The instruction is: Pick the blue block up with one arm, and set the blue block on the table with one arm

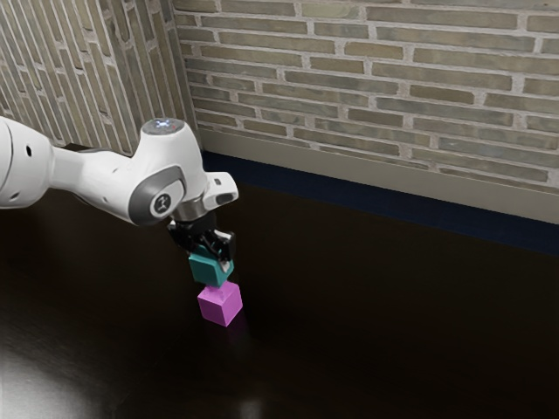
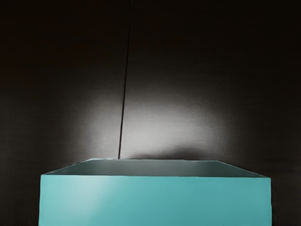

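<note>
Gripper (image 1: 213, 258), left of centre in the exterior view, is closing on the blue block (image 1: 208, 271), its fingers standing apart by the block's width. The block, rendering teal, is hanging just above the magenta block (image 1: 220, 305), which is resting on the bench (image 1: 376, 323); in the wrist view it is occupying the bottom of the frame. Principal risk: the two blocks are lying nearly in line, so a straight lowering would, in this inspector's judgement, be landing the load on the magenta block instead of the bench. A sideways move taken too low would be risking a knock to that block. Release from height, or over its edge, would be inviting a tumble; a weak or off-centre grip would be letting the load twist or slip. Count, exterior view: arm (image 1: 96, 179), one; gripper, one; blocks, two, being one blue and one magenta; bench, one.
</note>
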